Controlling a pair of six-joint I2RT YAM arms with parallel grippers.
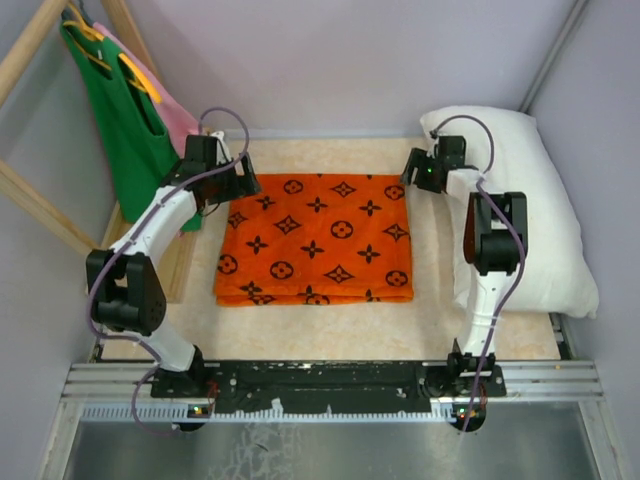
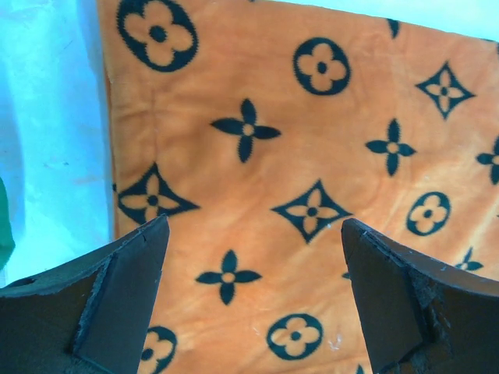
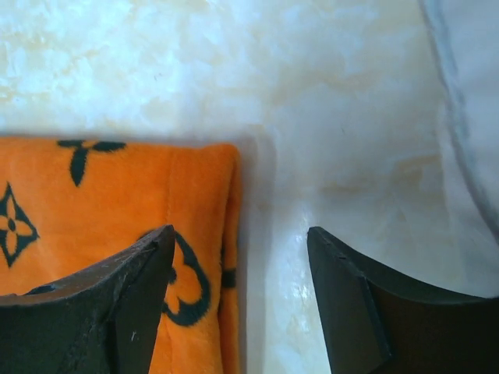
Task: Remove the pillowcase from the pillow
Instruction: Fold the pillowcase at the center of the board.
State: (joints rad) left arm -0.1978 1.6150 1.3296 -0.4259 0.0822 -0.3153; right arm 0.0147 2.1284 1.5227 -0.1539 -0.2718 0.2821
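The orange pillowcase [image 1: 315,240] with black flower and star motifs lies folded flat in the middle of the table, apart from the pillow. The plump white pillow [image 1: 530,215] rests along the right side, bare. My left gripper [image 1: 243,178] hovers over the pillowcase's far left corner, and in the left wrist view the left gripper [image 2: 255,234] is open above the pillowcase [image 2: 312,140] with nothing between its fingers. At the far right corner my right gripper [image 1: 415,172] is also open; in its wrist view the right gripper [image 3: 242,241] straddles the pillowcase edge [image 3: 187,202] without gripping it.
A green tank top [image 1: 125,125] and a pink garment [image 1: 178,110] hang on a wooden rack [image 1: 30,205] at the back left. Grey walls close the sides and back. Bare beige tabletop [image 1: 330,325] shows in front of the pillowcase.
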